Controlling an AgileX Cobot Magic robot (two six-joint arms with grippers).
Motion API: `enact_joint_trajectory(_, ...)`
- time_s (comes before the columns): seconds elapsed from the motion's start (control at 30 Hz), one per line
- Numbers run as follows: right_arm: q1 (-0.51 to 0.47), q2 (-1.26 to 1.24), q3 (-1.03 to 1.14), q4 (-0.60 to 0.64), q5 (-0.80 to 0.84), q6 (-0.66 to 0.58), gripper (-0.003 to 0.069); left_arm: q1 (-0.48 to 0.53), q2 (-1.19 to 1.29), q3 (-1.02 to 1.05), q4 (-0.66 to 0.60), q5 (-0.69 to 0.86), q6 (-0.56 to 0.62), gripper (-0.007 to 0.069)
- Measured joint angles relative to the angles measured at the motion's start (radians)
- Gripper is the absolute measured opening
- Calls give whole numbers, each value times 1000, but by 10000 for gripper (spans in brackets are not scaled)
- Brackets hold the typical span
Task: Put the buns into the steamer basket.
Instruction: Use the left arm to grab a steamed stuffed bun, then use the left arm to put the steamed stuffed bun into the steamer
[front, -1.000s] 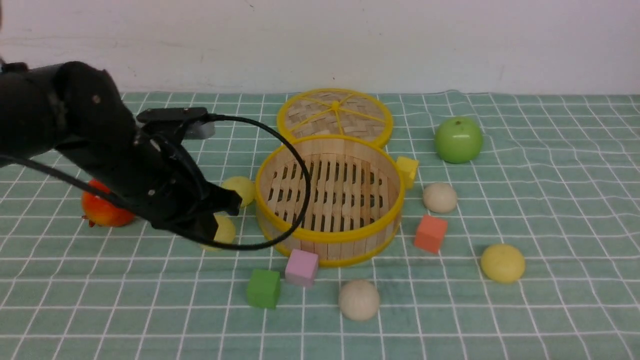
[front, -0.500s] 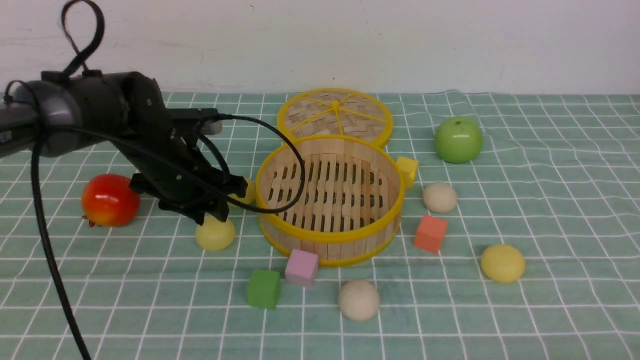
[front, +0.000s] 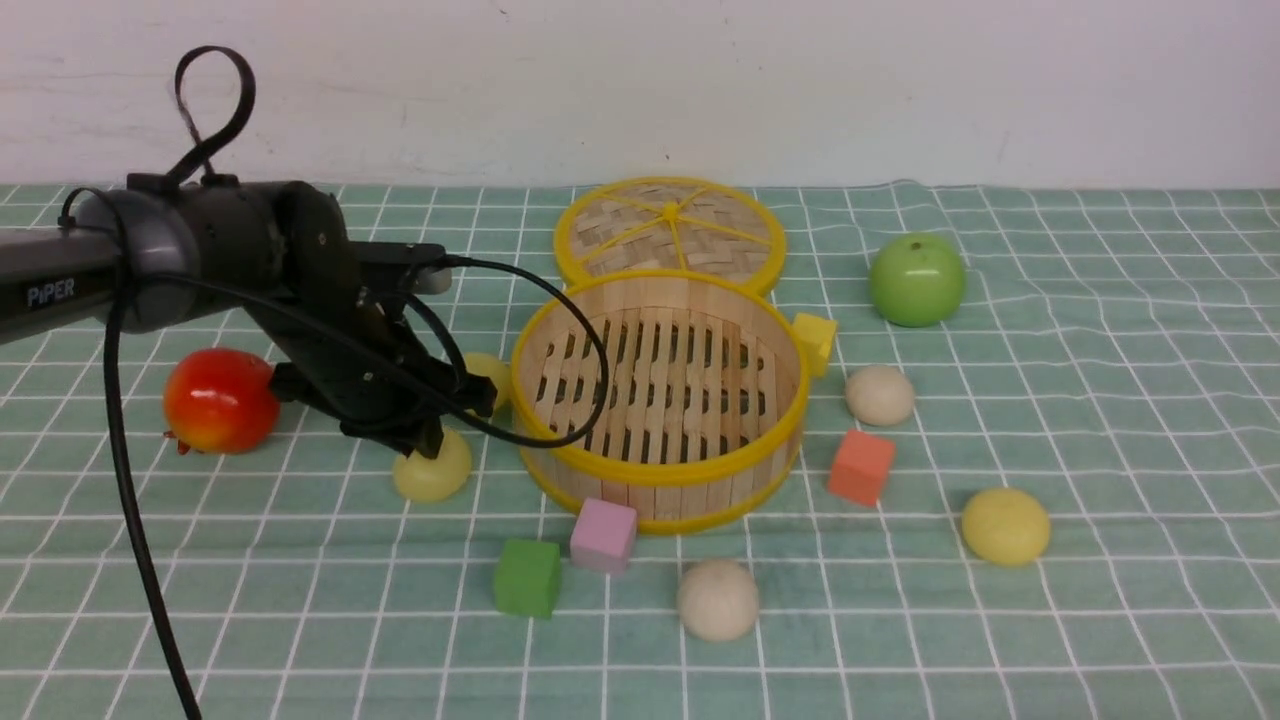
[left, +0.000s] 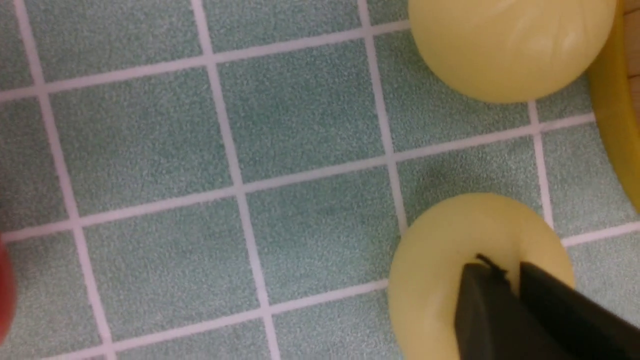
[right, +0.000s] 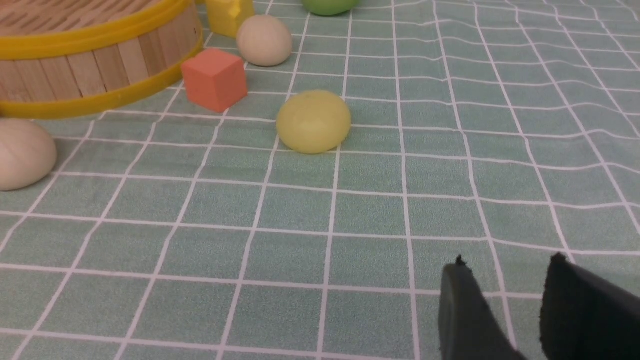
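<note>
The steamer basket (front: 660, 470) stands empty mid-table. Two pale yellow buns lie at its left: one (front: 432, 474) on the cloth, another (front: 490, 375) against the wall. My left gripper (front: 432, 443) is shut, and its tips pinch the top of the nearer bun (left: 435, 280). The other bun (left: 505, 45) lies beside the basket rim (left: 617, 125). A beige bun (front: 880, 395) and a yellow bun (front: 1005, 526) lie to the right. Another beige bun (front: 718, 600) lies in front. My right gripper (right: 507, 262) is open and empty, well short of the yellow bun (right: 313, 121).
The woven lid (front: 670, 230) lies behind the basket. A red apple (front: 220, 400) sits at the left and a green apple (front: 916, 280) at the back right. Yellow (front: 815, 340), orange (front: 860, 467), pink (front: 603, 535) and green (front: 527, 577) cubes ring the basket.
My left arm has come down. Its tips now pinch the top of the nearer yellow bun, which stays on the cloth.
</note>
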Motion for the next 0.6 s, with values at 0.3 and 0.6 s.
enact_joint_trajectory(0.3,0,0,0,0,0,0,240,-80,-182,0,-116,72,118,-13)
enact_joint_trajectory(0.6,0,0,0,0,0,0,240,-221,-104,-1,-267,-173,296,-11)
